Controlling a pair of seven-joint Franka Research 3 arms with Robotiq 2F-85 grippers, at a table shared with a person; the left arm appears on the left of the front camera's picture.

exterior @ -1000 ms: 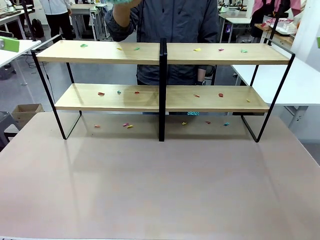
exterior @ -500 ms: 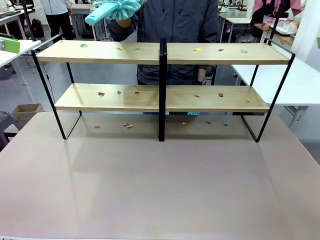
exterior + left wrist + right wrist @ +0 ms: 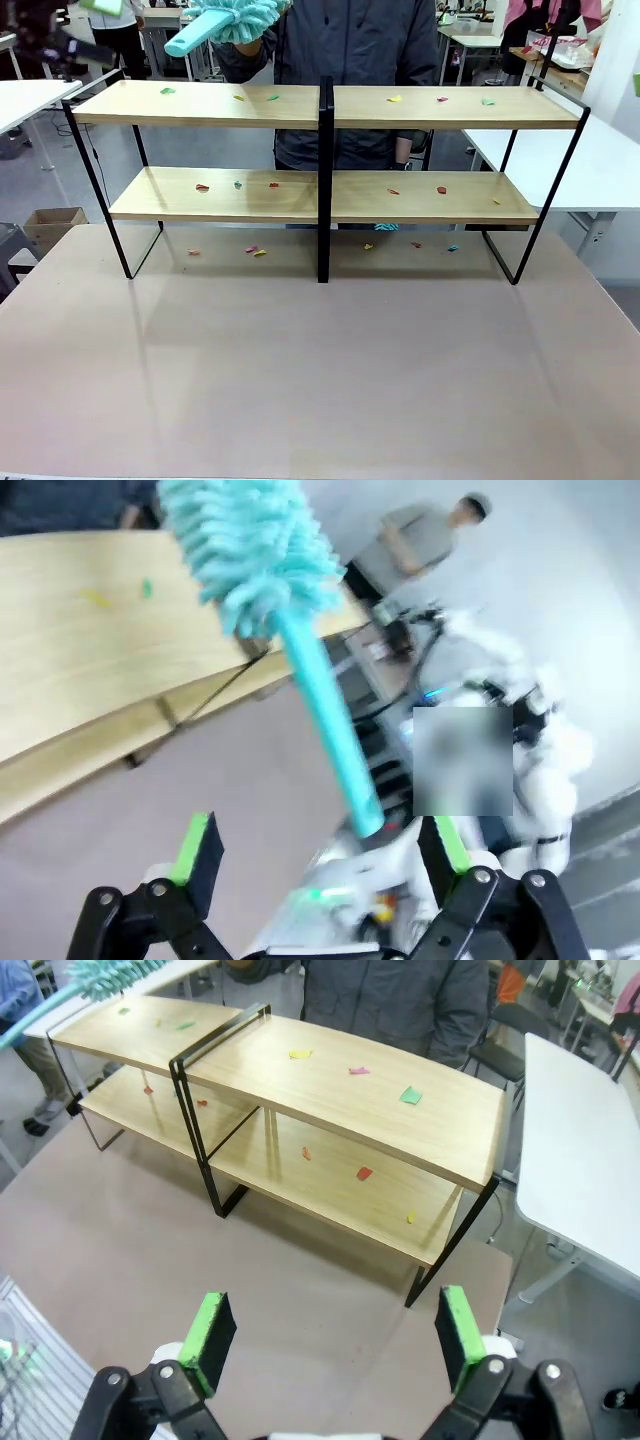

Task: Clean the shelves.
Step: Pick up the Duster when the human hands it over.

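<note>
The shelves (image 3: 200,105) stand across the far half of the table, two light-wood boards in a black frame, with small coloured scraps (image 3: 441,189) on both boards and on the table under them. Behind them a person holds a teal fluffy duster (image 3: 235,18) up high, its handle (image 3: 185,45) pointing to picture left. My left gripper (image 3: 92,10) is a dark blur at the top left corner. In the left wrist view it (image 3: 322,830) is open, and the handle (image 3: 325,720) of the duster (image 3: 250,550) points down between its fingers. My right gripper (image 3: 333,1305) hangs open above the table, facing the shelves (image 3: 330,1090).
The person in a grey jacket (image 3: 350,40) stands behind the shelves. White tables stand at the right (image 3: 600,170) and the left (image 3: 25,95). A cardboard box (image 3: 55,222) sits on the floor at the left. The brown table (image 3: 320,380) stretches bare toward me.
The person has brought the duster into view and turned its handle out to the left. My left gripper has come into the top left corner of the front view.
</note>
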